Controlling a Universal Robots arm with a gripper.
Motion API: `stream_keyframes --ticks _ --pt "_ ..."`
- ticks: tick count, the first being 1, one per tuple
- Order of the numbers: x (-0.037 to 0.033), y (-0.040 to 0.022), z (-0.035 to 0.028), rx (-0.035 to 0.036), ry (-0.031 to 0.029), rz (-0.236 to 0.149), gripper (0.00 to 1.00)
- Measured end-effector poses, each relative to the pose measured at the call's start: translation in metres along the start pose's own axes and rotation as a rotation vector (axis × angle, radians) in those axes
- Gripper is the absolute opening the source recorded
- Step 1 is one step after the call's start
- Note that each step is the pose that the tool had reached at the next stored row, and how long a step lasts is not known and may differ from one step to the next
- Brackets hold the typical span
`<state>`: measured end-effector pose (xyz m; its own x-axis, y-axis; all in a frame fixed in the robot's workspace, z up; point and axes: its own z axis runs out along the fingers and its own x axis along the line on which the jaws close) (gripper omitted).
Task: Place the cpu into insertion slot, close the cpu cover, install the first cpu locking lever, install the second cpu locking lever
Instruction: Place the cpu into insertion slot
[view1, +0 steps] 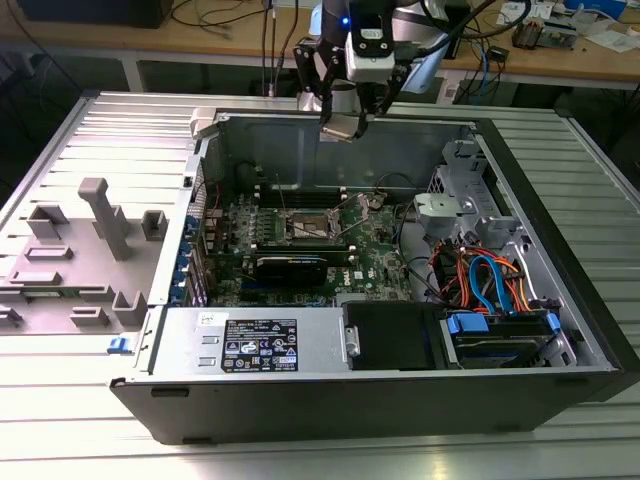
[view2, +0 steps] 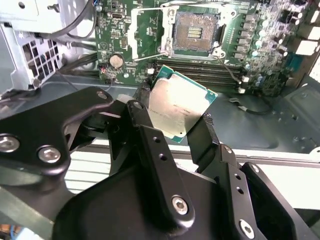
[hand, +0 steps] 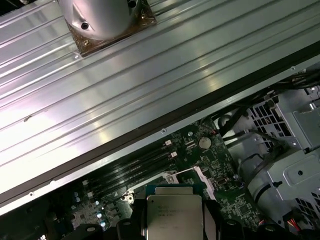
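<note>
Two black fingers (view2: 146, 131) of the gripper (view1: 342, 118) are being pressed against opposite edges of the chip (view2: 181, 106), so the chip, and nothing else, is being pinched. In the exterior view the chip (view1: 338, 128) is being held in the air over the far wall of the open computer case (view1: 400, 395). It is being kept well above the green circuit board (view1: 375, 250) and apart from the socket (view1: 308, 226). In the second wrist view the chip's dull metal top is being presented at a tilt, with a thin green rim exposed at several corners. Beyond it the socket (view2: 194, 31) is being left uncovered, with no chip in it. The case is being carried by a ribbed metal surface (view1: 90, 440).

The chip is being judged light, stiff and flat. Its smooth edges are probably offering the fingers little to bite on, so a slip or a twist in the grip is being counted as the main risk. Its underside and the socket's contacts are likely fragile. The outer edges, where it is being gripped now, are therefore being taken as the right place to hold it. Gentle, level handling without force is being called for.
</note>
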<state>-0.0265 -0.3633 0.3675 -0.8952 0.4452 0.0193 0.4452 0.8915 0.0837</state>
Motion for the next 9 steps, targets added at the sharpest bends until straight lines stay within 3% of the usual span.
stream_keyframes --ticks 9 --pt "-0.0001 -0.0002 0.0007 -0.0014 -0.0065 0.078 0.54"
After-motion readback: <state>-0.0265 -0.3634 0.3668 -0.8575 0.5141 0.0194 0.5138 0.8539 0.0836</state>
